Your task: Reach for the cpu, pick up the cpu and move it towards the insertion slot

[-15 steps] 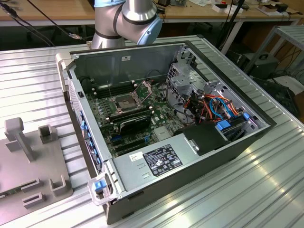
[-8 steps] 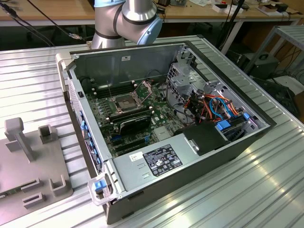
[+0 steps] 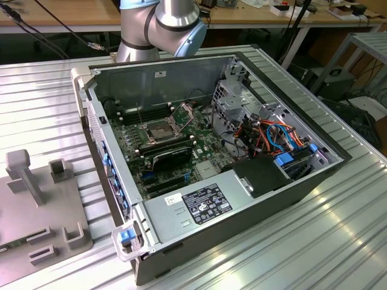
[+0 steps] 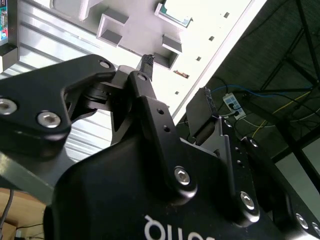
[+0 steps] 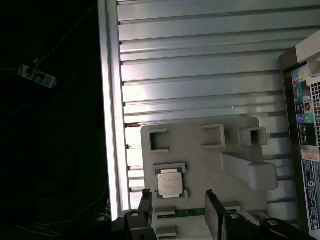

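Gripper [image 5: 178,200] jaws apart, nothing held, hanging over grey fixture [image 5: 200,165]. cpu [image 5: 169,183] lies flat in a fixture recess, well below the fingertips, not gripped. In the exterior view the insertion slot [image 3: 158,131] sits inside the open computer case [image 3: 254,211], and the fixture is at 8 o'clock of the case.

1. A ribbed aluminium table [image 3: 302,248] with long parallel grooves carries everything.
2. An open computer case [image 3: 242,223] lies on its side across the table's middle, open face up.
3. A grey fixture plate [image 3: 18,220] with upright posts and square pockets lies flat at the exterior view's left, just beside the case.
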